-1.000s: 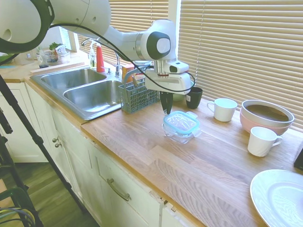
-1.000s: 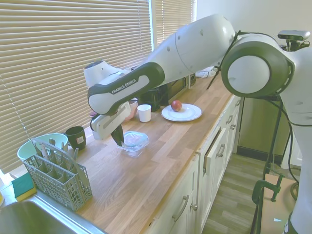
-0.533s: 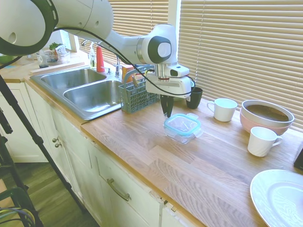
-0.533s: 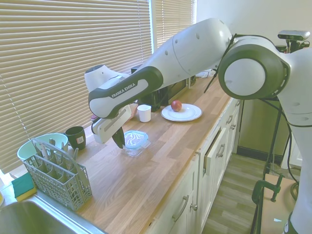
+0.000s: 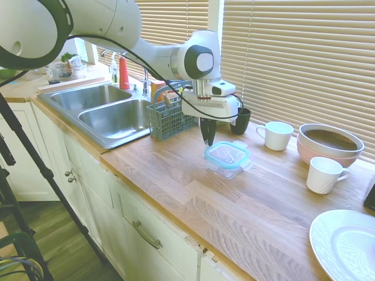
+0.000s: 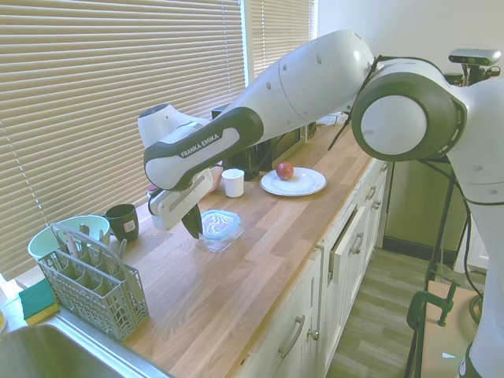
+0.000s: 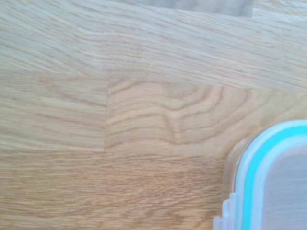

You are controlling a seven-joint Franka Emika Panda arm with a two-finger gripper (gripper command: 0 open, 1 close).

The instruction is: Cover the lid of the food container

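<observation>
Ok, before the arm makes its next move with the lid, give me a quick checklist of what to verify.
1. Lid sits on the container: ok.
2. Lid lies level and square on it: ok, looks flat in both exterior views.
3. Snap tabs pressed down: cannot tell.
4. Gripper clear of the lid: no, it touches the sink-side edge, fingers together, holding nothing.
5. Black cup and mug stand apart from the container: ok.

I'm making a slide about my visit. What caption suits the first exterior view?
White robot arm's gripper beside the teal-rimmed lid resting on the food container, wooden kitchen counter.
</observation>
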